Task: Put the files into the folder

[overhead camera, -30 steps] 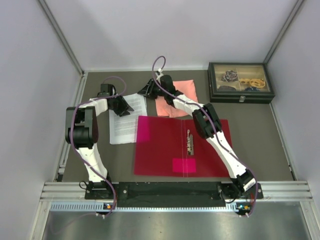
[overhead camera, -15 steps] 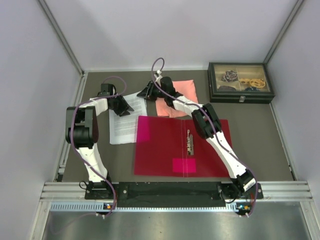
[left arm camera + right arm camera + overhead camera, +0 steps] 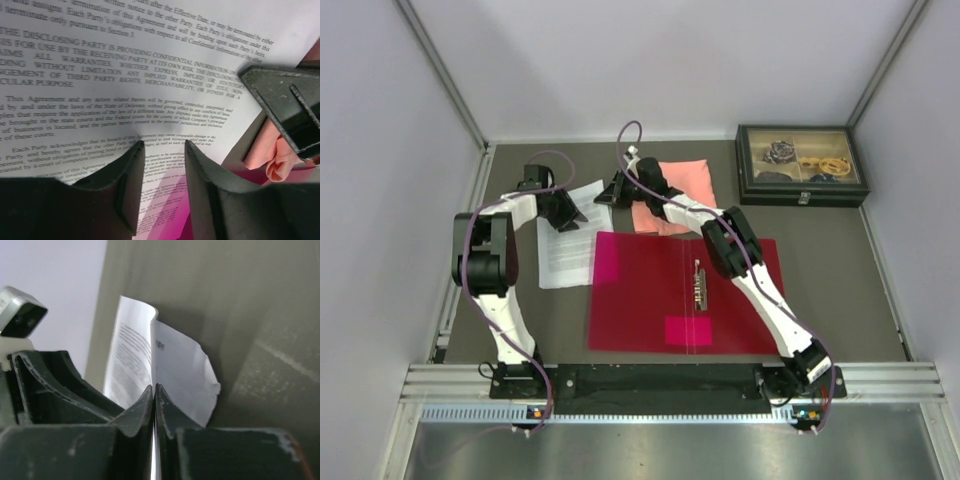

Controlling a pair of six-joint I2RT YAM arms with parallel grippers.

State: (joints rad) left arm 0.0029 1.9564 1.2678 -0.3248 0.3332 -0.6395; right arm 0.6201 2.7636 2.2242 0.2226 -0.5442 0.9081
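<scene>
The files [image 3: 563, 245] are white printed sheets lying left of the open red folder [image 3: 680, 295], whose metal clip sits on its middle fold. My left gripper [image 3: 566, 213] is open, its fingertips [image 3: 138, 148] resting on the printed page [image 3: 125, 75]. My right gripper [image 3: 610, 190] is at the sheets' far right corner, shut on the paper's edge [image 3: 170, 365], which curls up from the table. In the left wrist view the right gripper [image 3: 290, 107] shows at the right, with the folder [image 3: 200, 225] below.
A salmon-pink folded cloth [image 3: 678, 190] lies behind the folder, under the right arm, and shows in the left wrist view [image 3: 267, 150]. A dark glass-lidded box [image 3: 802, 165] of small items stands at the back right. Walls enclose the table on three sides.
My right gripper has moved a little left over the sheets' far right corner, and that corner has curled. The left arm has barely moved.
</scene>
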